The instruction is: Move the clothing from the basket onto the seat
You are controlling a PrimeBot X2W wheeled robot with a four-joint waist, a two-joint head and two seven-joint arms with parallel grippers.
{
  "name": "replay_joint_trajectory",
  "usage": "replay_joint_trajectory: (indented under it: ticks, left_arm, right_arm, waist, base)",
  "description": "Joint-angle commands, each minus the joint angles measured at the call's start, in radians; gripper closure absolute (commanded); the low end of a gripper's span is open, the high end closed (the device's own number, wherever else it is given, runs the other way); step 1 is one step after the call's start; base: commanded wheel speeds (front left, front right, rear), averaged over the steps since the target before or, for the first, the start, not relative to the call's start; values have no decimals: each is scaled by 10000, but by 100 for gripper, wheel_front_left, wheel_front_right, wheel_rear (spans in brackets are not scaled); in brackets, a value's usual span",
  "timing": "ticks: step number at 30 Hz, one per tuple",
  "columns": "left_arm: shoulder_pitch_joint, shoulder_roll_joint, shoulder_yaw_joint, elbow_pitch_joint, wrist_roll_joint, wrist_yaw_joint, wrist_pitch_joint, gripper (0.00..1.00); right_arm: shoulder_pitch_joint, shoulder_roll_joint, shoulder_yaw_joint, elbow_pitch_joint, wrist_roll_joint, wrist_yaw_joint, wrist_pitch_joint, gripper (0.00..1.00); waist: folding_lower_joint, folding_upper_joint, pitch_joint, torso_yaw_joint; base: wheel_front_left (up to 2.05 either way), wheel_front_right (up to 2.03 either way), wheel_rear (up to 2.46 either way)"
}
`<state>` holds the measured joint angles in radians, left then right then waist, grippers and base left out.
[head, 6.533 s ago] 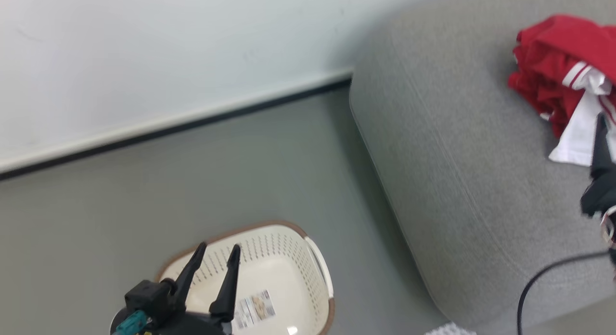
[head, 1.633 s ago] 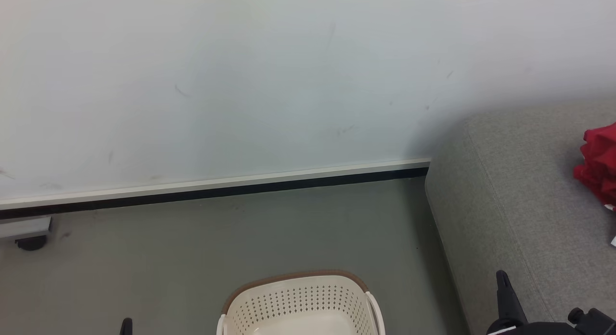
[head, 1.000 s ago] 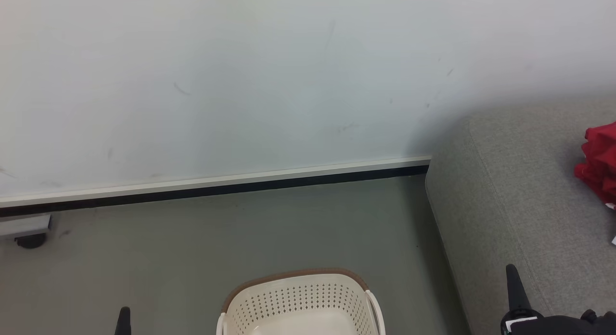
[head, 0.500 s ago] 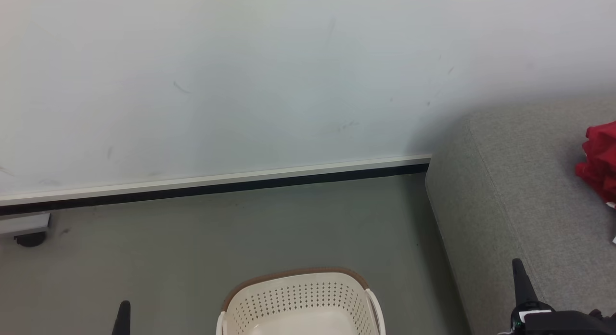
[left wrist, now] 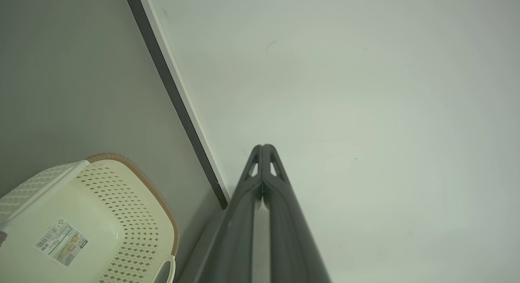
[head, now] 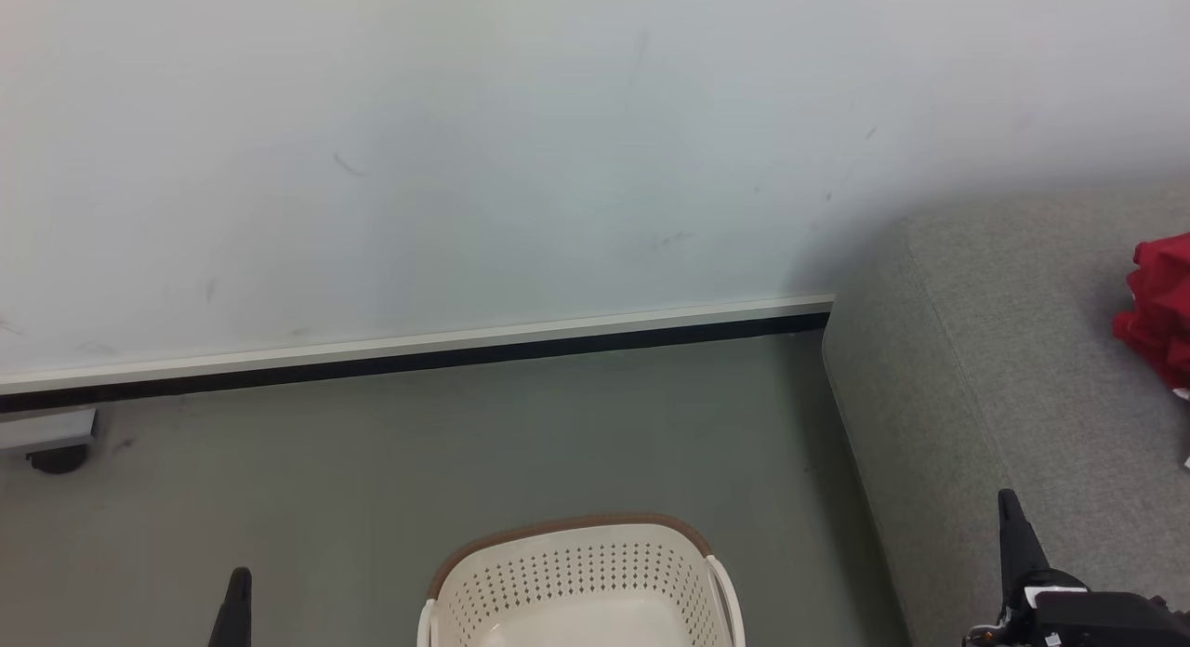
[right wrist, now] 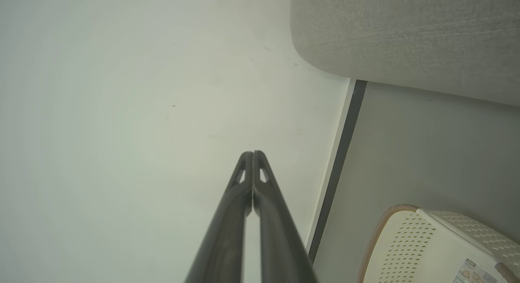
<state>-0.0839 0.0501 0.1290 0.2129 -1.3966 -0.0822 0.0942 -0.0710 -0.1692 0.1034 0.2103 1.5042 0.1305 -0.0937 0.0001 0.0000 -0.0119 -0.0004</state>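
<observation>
My left gripper (left wrist: 263, 146) and right gripper (right wrist: 252, 153) are pinched closed, holding nothing. I see the clothing (head: 1157, 312) on the seat (head: 1023, 349), well apart from the basket (head: 576, 573).

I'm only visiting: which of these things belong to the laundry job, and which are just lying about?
Part of the job:
- basket, no clothing seen in it
- red clothing, lying on the seat
- grey seat

Just lying about:
- grey wheeled object by the wall
- skirting board
- label stuck inside the basket
</observation>
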Motion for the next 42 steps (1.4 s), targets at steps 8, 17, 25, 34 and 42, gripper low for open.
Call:
replay_joint_trajectory:
  ticks: [8,17,25,34,42]
  left_arm:
    - [-240,7,100,-2,-728,-46,207,100]
    - [-301,4,131,18,-1352,-65,385,100]
    - [-413,1,164,40,-1920,-89,564,100]
    - [-379,2,175,46,-2140,-99,636,100]
    - [-379,2,175,45,-2140,-99,635,100]
  right_arm:
    - [-181,-181,59,-51,972,4,21,100]
    - [-213,-293,110,-51,1814,4,13,100]
    - [-298,-405,165,-52,2648,4,-5,100]
    - [-335,-456,216,-60,2956,4,-32,100]
    - [-337,-496,257,-74,3000,4,-84,100]
  waist:
    - [-1,0,29,1]
    - [-1,0,62,2]
    - [-1,0,95,3]
    - [-1,0,110,3]
    - [-1,0,111,3]
  base:
    - [0,0,0]
    - [0,0,0]
    - [0,0,0]
    - [0,0,0]
    - [0,0,0]
